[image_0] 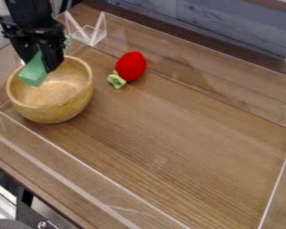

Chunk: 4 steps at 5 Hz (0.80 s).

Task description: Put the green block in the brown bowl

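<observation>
Claw points straight down at upper left, black fingers pinched on the green block, which hangs tilted between them. Block sits over the bowl, above its back-left rim, not resting on the bowl floor as far as the view shows; whether it brushes the rim can't be told. Bowl is light wood, round, empty inside w/ pale grain visible, standing on the table near the left edge. Arm above the claw is dark and runs out of the top of the pic. Right of the bowl, apart from it, lies a red strawberry toy w/ a small green leaf piece at its lower left, touching it. Table is brown wood-grain w/ a clear low wall around the edges. Right of the claw, a clear plastic stand sits at the back edge. Grey backdrop runs along the top right.
</observation>
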Each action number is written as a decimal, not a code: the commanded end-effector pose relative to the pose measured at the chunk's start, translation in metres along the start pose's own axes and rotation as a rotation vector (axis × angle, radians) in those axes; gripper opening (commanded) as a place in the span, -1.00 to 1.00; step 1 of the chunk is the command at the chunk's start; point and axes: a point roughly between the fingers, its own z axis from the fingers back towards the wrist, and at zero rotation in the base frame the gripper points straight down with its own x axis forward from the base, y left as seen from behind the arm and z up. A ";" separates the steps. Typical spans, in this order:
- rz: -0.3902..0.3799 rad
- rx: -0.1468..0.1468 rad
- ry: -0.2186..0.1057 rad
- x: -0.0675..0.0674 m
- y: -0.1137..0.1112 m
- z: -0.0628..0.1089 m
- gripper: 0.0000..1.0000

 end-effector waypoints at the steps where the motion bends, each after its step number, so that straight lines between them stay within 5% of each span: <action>1: -0.034 0.001 -0.045 0.002 0.007 -0.001 -1.00; 4: 0.010 -0.009 -0.065 0.008 -0.007 0.008 -1.00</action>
